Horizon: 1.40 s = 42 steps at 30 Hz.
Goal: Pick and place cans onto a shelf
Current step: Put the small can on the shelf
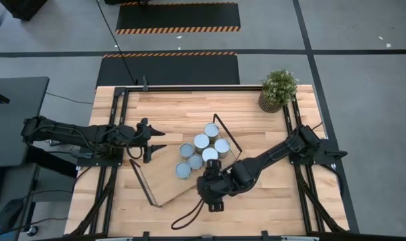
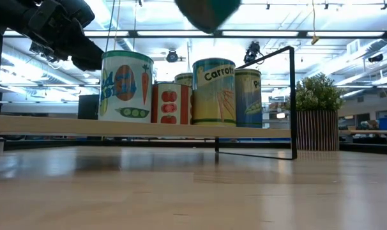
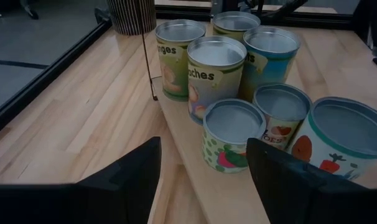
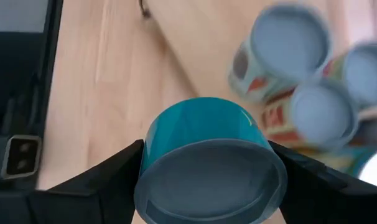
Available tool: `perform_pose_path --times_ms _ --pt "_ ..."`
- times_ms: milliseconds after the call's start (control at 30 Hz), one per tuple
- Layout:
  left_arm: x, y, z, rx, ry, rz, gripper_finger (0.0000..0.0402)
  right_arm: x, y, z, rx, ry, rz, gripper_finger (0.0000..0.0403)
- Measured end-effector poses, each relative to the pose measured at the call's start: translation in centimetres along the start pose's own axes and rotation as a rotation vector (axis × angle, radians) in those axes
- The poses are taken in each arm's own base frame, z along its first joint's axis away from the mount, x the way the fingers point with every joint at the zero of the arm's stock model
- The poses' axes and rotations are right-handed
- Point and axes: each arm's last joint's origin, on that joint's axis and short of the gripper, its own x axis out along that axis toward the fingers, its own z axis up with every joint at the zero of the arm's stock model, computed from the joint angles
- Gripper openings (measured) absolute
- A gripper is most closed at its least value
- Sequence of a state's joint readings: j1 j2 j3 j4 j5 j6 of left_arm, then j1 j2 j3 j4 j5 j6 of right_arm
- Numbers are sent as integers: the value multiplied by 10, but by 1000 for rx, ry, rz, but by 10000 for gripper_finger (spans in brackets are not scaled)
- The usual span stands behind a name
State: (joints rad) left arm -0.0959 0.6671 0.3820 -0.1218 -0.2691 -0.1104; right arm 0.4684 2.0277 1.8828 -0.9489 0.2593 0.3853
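Note:
The shelf (image 1: 164, 189), a light-wood board with black wire end frames, lies slantwise mid-table. Several cans (image 1: 201, 140) with pale round tops stand upright in a cluster on its far half, and they also show in the low view (image 2: 212, 92) and the left wrist view (image 3: 216, 74). My left gripper (image 1: 161, 141) is open and empty, just left of the cluster. My right gripper (image 1: 208, 181) hovers at the cluster's near side, shut on a teal can (image 4: 204, 155). That can shows at the top of the low view (image 2: 207, 13). My right gripper pinches the teal can's round side wall (image 4: 152, 149) between its two fingers (image 4: 111, 177), one on each side. The fingers point downward at the table. The can's flat end faces the wrist camera. It is lifted clear, above the cans standing on the shelf.
A potted green plant (image 1: 278, 88) stands at the table's far right corner. A black cable (image 1: 186, 217) loops near the table's near edge. Bare wood lies left of the shelf, and right of it under the right arm.

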Motion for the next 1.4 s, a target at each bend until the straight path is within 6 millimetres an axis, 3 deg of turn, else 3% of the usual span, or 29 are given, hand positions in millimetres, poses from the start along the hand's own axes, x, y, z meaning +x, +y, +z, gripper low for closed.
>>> perform_pose_path --times_ms 333,600,767,1000,1200,1400 --pt "0 -2 8 94 -85 -45 243 4 -31 12 -35 -15 -54 309" --pt "-4 -13 16 256 -179 -214 243 -24 -62 22 -43 -54 20 309" --pt "-16 -24 34 311 -177 -282 243 -50 -93 30 33 -120 55 310" --pt "-28 -29 53 367 -207 -246 243 -56 -122 37 127 -160 122 310" --pt "-36 -38 65 333 -168 -225 243 -57 -125 44 73 -225 126 310" --pt "-51 -55 77 324 -105 -246 243 -71 -123 56 14 -295 116 309"
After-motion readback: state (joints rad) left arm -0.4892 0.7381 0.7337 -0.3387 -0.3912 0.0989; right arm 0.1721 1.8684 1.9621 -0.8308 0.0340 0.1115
